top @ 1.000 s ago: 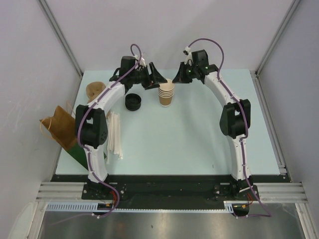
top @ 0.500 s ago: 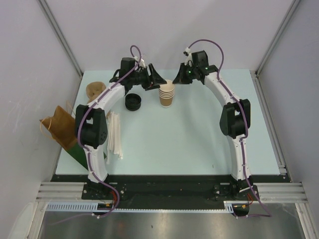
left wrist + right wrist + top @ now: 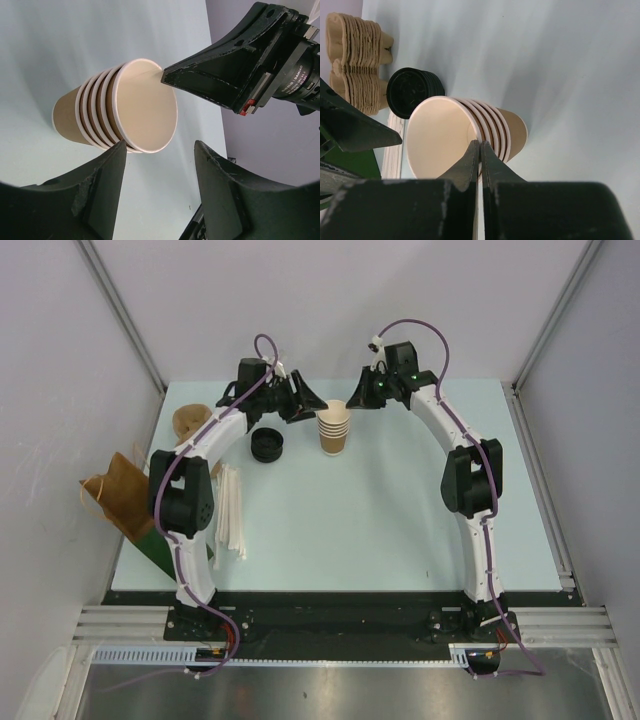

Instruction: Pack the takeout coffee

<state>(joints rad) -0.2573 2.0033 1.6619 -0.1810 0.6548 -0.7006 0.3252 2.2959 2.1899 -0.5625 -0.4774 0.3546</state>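
Note:
The takeout coffee does not show in any view. A stack of nested tan cups [image 3: 334,430] stands upright at the back middle of the table. My right gripper [image 3: 352,403] is shut on the rim of the top cup [image 3: 440,137], one finger inside and one outside, as the right wrist view shows at the gripper [image 3: 480,145]. My left gripper [image 3: 306,400] hovers just left of the stack [image 3: 112,107], open, nothing between its fingers [image 3: 160,150]. One of its fingertips [image 3: 119,150] is close to the stack's rims.
A pile of black lids [image 3: 267,445] lies left of the stack. Tan pulp cup carriers [image 3: 187,422] sit at the back left. A paper bag [image 3: 118,492], brown inside and green outside [image 3: 152,548], hangs over the left edge. Pale stirrers [image 3: 232,512] lie beside the left arm.
The left gripper's jaws have narrowed a little and it has shifted slightly beside the stack. The right gripper and the stack have not moved.

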